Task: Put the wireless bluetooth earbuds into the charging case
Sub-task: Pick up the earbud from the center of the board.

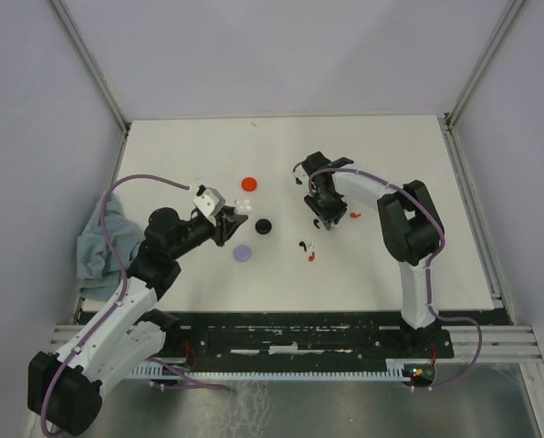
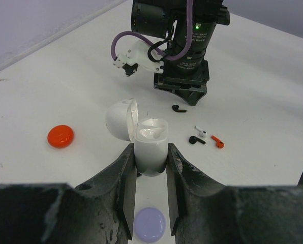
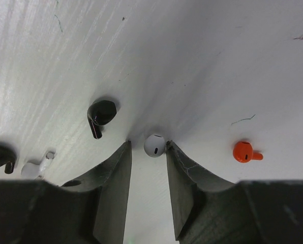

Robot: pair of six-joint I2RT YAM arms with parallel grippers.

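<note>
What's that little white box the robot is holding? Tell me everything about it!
The charging case looks like glossy white plastic, small and rounded. Its hinged lid is flipped open to one side, showing white hollows inside. It stands upright, pinched on both sides by the left end effector.

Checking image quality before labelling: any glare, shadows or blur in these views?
Top external: even light, earbuds tiny. Left wrist: charging case sharp, near fingers dark and soft. Right wrist: streaky sheen on the table, soft shadow by the white earbud.

White charging case upright, lid open — earbuds scattered loose nearby.
</note>
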